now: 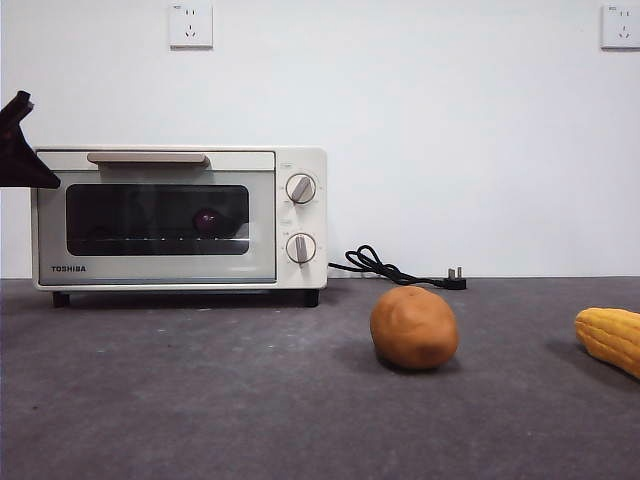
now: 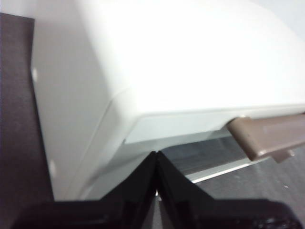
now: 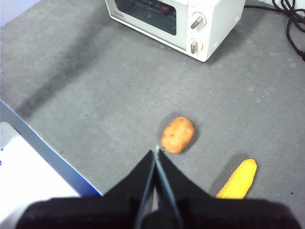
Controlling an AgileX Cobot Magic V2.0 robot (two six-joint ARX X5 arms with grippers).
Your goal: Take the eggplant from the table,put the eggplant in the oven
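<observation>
The cream-white oven (image 1: 180, 217) stands at the back left of the table (image 1: 250, 400) with its door closed. Through the glass, the dark purple eggplant (image 1: 208, 221) shows end-on on the rack; the right wrist view catches it too, eggplant (image 3: 165, 8). My left gripper (image 2: 156, 157) is shut and empty, hovering just off the oven's upper left front corner near the brown handle (image 2: 267, 136); in the front view it shows as a black tip, left gripper (image 1: 20, 150). My right gripper (image 3: 156, 151) is shut, high above the table, holding nothing.
A brown potato (image 1: 414, 327) lies mid-table, in front and to the right of the oven. A yellow corn cob (image 1: 610, 338) lies at the right edge. The oven's black cord and plug (image 1: 400, 268) trail along the back.
</observation>
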